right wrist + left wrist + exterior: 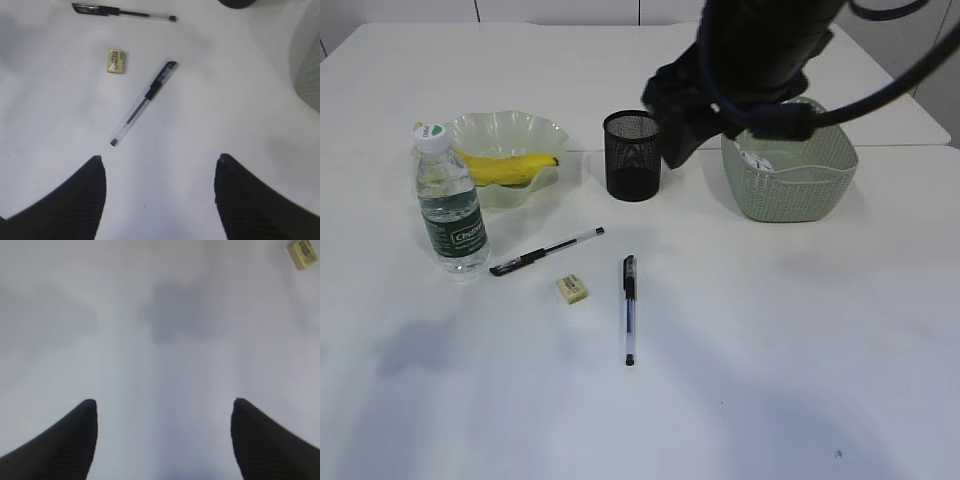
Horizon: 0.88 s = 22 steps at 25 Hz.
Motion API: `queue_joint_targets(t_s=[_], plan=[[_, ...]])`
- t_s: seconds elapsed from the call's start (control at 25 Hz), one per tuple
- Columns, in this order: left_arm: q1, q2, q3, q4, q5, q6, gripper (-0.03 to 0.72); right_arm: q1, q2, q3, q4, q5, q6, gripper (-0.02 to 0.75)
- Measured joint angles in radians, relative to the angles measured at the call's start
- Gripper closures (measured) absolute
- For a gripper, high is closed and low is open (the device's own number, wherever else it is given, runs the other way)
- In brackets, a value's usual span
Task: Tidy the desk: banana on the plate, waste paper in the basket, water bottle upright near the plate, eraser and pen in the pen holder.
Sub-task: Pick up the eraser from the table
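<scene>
Nearest cam: one pen (pixel 629 309) lying w/ its tip toward 12 o'clock on the desk (pixel 790 330), eraser (pixel 572 289) just at its 9, 2nd pen (pixel 547 251) slanted beyond. Bottle (pixel 451 203) upright at 7 o'clock of the plate (pixel 510 130), banana (pixel 508 167) in it. Pen holder (pixel 632 156) empty-looking, basket (pixel 790 180) at its 3 w/ the paper (pixel 757 161) inside. Left gripper (pixel 162 407) jaws wide apart over bare desk, holding nothing; right gripper (pixel 160 162) jaws apart too, empty.

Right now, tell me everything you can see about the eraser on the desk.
The eraser is a small cream-yellow rectangular block, with faint dark print on its top face that is too small to read. It lies flat on the white desk, slightly askew, between the two pens: the slanted pen behind it and the other pen to its right. Nothing touches it, and neither gripper is near.
</scene>
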Motion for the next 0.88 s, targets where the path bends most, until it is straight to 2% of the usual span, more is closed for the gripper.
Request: queue_joint_targets(t_s=[0.12,0.2,0.36,0.64,0.88], plan=[[0.065,0.0,0.0,-0.001,0.0,0.0,0.097,0.056,0.088,-0.074,0.002,0.008,0.012,0.236],[0.084,0.0,0.0,0.002,0.004,0.0,0.097,0.088,0.149,-0.126,0.006,0.018,0.032,0.236],[0.088,0.0,0.0,-0.003,0.007,0.0,0.097,0.126,0.288,-0.249,0.008,0.056,0.069,0.236],[0.088,0.0,0.0,0.003,0.007,0.0,0.097,0.137,0.499,-0.454,0.008,0.06,0.117,0.237],[0.088,0.0,0.0,0.001,0.007,0.0,0.097,0.137,0.606,-0.523,0.004,0.062,0.132,0.237]])
